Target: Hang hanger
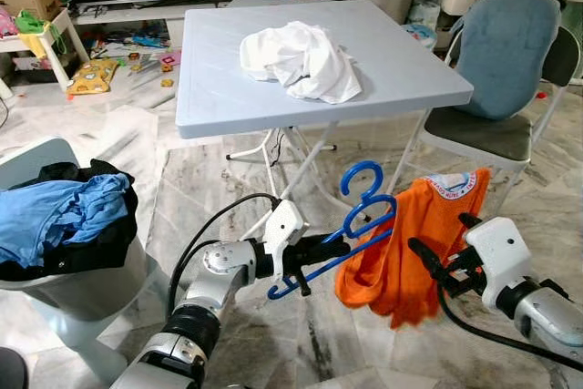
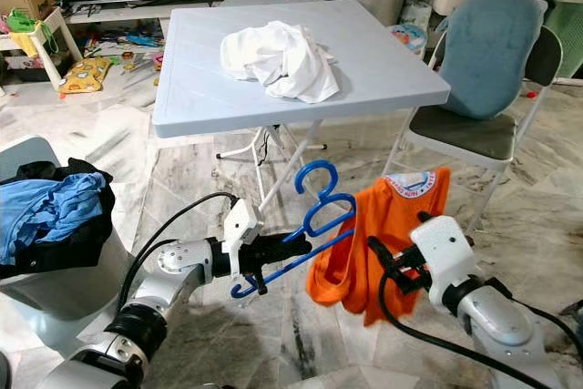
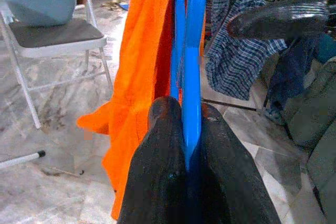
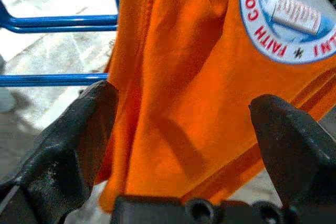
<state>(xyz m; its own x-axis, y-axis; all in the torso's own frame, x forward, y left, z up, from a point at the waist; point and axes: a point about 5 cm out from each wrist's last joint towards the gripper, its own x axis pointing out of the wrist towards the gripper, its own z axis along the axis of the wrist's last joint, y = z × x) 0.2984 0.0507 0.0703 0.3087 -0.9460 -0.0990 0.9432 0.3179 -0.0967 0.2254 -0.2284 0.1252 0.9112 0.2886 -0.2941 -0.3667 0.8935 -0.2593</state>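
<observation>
A blue plastic hanger (image 1: 364, 211) is held low over the marble floor, hook up, and my left gripper (image 1: 330, 249) is shut on its sloping upper arm. In the left wrist view the black fingers (image 3: 163, 145) pinch the blue hanger (image 3: 192, 51). An orange shirt (image 1: 410, 243) with a round printed collar patch drapes over the hanger's right end. My right gripper (image 1: 446, 241) is open at the shirt. In the right wrist view its fingers (image 4: 79, 135) stand wide apart on either side of the orange shirt (image 4: 184, 77).
A grey-blue folding table (image 1: 219, 70) with a crumpled white garment (image 1: 305, 59) stands just ahead. A blue-cushioned chair (image 1: 501, 52) is at the right. A basket of blue and black clothes (image 1: 55, 216) sits at my left. A plaid shirt (image 3: 236, 61) hangs behind.
</observation>
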